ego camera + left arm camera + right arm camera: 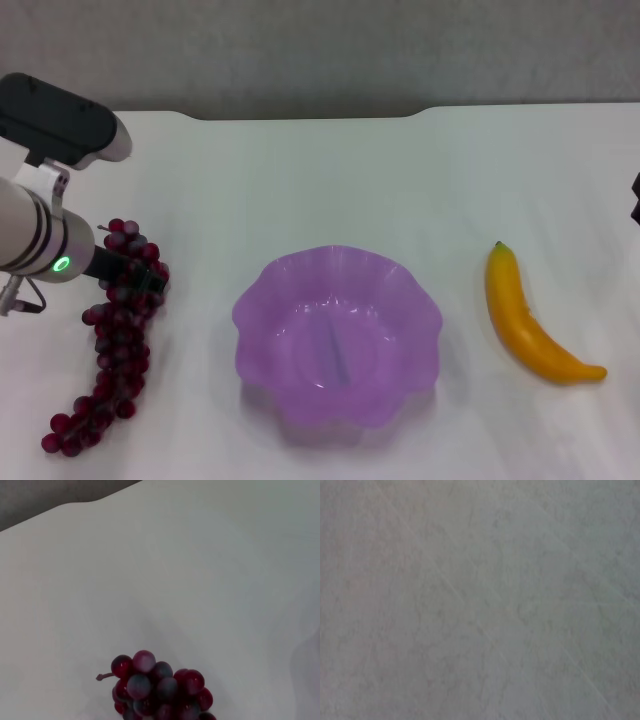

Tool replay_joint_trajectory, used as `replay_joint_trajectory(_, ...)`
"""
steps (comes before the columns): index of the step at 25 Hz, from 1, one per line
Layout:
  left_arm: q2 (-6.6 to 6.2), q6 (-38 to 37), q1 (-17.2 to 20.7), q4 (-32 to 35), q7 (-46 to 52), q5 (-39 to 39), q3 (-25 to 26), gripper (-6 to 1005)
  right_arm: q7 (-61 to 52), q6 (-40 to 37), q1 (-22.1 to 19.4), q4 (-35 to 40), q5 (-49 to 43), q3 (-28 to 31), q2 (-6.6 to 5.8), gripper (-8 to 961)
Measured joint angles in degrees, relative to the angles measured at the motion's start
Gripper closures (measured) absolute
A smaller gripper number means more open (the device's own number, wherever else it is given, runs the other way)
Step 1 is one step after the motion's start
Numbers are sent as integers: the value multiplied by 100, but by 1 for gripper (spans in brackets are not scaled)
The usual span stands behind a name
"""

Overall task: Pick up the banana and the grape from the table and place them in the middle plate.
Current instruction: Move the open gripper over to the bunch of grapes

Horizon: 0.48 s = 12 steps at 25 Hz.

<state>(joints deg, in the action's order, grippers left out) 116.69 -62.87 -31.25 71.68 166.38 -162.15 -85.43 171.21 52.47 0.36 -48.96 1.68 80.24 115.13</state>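
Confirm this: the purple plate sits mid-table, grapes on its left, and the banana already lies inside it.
Not quite. The head view shows the banana lying on the table to the right of the middle plate, not inside it. The plate is empty; the grape is on its left.

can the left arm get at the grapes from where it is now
Probably yes: the left tool is already above the upper end of the grape bunch on the table, with nothing between them.

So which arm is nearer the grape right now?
Left. The left gripper is above the upper part of the grape, on the table left of the middle plate. The right arm only peeks in at the far right edge, beyond the banana.
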Motion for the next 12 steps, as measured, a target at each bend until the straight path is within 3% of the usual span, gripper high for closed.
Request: replay_joint_trajectory(12,-21,251,-116,-347,180,-82,-189,318,-8,-8,8,1,-2,-9,-7,115)
